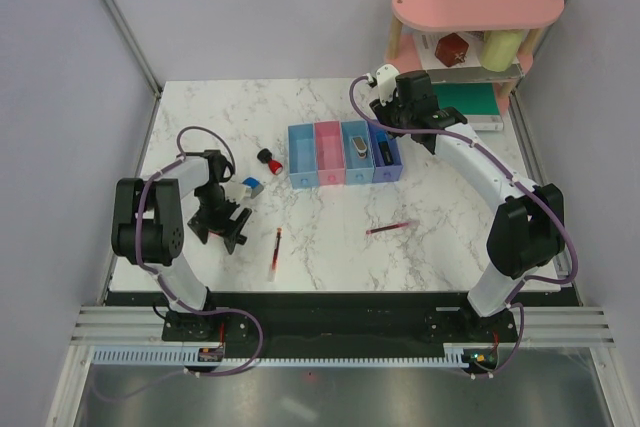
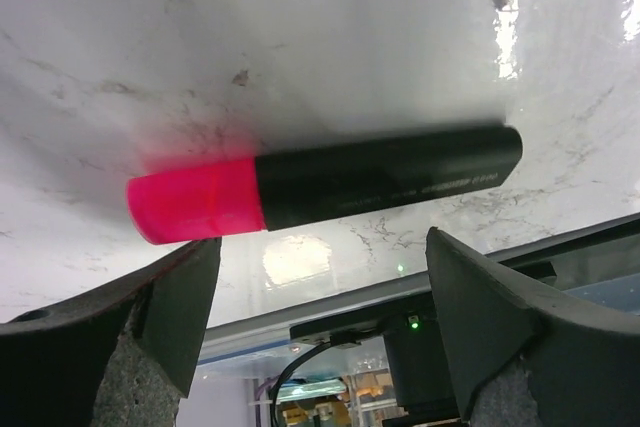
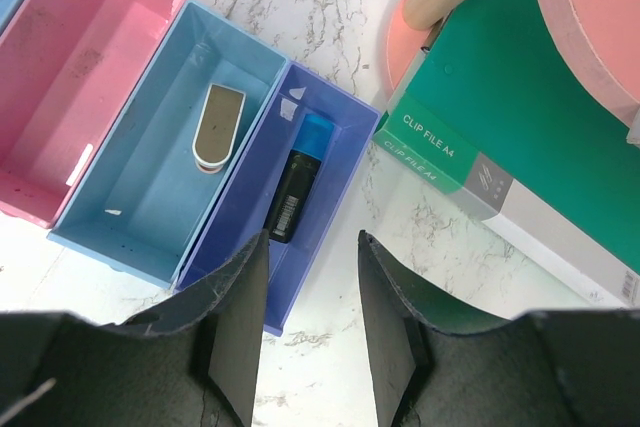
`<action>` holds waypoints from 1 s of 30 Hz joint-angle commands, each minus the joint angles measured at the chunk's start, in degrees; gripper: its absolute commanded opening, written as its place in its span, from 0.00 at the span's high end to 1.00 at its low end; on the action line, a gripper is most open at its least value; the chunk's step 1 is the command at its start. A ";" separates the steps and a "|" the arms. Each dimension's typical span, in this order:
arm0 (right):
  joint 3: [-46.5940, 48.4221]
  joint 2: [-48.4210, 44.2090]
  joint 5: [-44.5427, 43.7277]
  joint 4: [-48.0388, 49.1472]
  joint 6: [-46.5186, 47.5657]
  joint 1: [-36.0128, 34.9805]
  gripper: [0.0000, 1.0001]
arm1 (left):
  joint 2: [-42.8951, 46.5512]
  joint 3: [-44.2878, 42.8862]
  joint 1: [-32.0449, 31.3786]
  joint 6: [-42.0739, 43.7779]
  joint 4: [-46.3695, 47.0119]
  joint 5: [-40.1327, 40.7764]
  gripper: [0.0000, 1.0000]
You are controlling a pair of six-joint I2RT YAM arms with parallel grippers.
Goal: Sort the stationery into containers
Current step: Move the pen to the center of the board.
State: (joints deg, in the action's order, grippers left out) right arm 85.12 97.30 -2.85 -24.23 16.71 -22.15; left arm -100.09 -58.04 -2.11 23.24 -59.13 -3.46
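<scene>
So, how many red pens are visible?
2. One pen lies beside the left gripper; the other pen lies on the near side of the bins. More may be hidden.

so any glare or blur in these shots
Left wrist: bright glare on the white marble table, and the black marker with the pink cap looks soft at its cap end. Right wrist: sharp, the green rectangular box has readable print. Top external: even light, faint shadows.

The marble table carries a row of four joined bins toward its far edge and a pink oval shelf in its far right corner. Left of the bins lie a red-black stub and a blue eraser. Nearer the near edge are one red pen, another red pen, and a pink-capped marker toward the left edge.
</scene>
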 commanded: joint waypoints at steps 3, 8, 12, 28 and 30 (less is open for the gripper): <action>2.68 0.00 0.74 0.59 -1.06 0.09 0.52 | -0.01 -0.23 -0.18 0.14 5.61 2.15 0.09; 3.38 0.61 1.18 0.59 -1.59 0.00 0.52 | 0.16 -1.90 -0.70 -0.39 6.57 1.27 0.09; 3.65 0.53 1.01 0.32 -1.59 0.00 0.52 | -0.19 -2.69 -1.40 -0.74 6.66 -1.10 0.09; 3.30 -0.26 1.18 0.15 -1.94 0.00 0.52 | -2.65 -2.78 -8.17 -3.12 14.57 -0.94 0.08; 3.12 -0.35 1.18 -0.12 -2.12 0.09 0.52 | -3.26 -3.04 -8.44 -3.20 15.98 -0.14 0.08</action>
State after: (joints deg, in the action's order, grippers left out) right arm 86.32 97.56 -2.37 -24.47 15.84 -22.15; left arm -100.90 -59.48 -9.15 20.93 -54.72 -0.64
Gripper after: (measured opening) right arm 0.480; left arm 0.921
